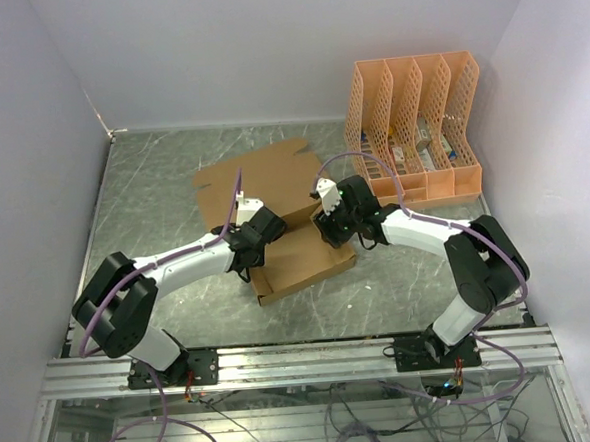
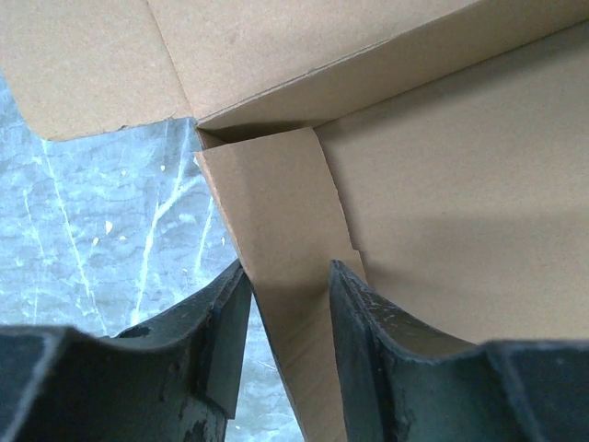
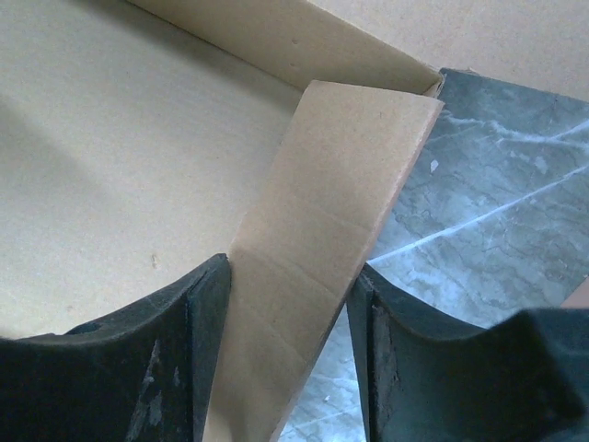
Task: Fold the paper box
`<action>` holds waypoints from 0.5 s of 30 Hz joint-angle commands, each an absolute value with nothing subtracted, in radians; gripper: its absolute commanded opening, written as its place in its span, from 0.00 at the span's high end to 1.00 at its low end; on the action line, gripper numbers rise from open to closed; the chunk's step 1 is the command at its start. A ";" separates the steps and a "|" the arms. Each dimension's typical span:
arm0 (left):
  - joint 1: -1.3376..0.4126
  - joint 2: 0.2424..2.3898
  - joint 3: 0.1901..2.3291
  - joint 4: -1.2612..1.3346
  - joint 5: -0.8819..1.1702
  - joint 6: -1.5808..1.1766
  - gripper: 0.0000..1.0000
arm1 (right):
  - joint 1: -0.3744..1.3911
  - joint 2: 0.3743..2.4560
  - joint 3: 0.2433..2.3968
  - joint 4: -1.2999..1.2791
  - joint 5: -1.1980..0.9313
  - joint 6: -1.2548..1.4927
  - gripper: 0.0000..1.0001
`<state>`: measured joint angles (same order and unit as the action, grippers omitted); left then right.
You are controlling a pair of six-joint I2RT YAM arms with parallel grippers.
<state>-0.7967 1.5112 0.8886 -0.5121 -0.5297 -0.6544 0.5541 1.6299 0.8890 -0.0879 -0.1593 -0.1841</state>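
Observation:
The paper box (image 1: 307, 258) lies mid-table, brown cardboard with its walls partly raised and a wide flat panel (image 1: 262, 178) stretching behind it. My left gripper (image 1: 248, 240) is at the box's left end and my right gripper (image 1: 332, 225) at its far right corner. In the left wrist view the left gripper (image 2: 287, 273) stands open, straddling an upright side flap (image 2: 271, 203) near a box corner. The right gripper (image 3: 290, 269) is open too, with a leaning side flap (image 3: 331, 193) between its fingers (image 3: 184, 322). The flaps' lower parts are hidden by the fingers.
An orange lattice file organizer (image 1: 414, 124) with papers in it stands at the back right, close to the right arm. Grey marbled table top (image 1: 153, 190) lies to the left of the box. White walls enclose the table on three sides.

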 commanded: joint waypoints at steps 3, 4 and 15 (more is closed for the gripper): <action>-0.805 1.494 0.919 -0.503 -0.526 -0.657 0.54 | 0.549 1.642 0.894 -0.106 -0.141 -0.189 0.57; -0.805 1.496 0.919 -0.503 -0.518 -0.657 0.54 | 0.549 1.654 0.898 -0.116 -0.134 -0.190 0.58; -0.808 1.543 0.868 -0.561 -0.508 -0.666 0.93 | 0.592 1.697 0.918 -0.137 0.053 -0.209 1.00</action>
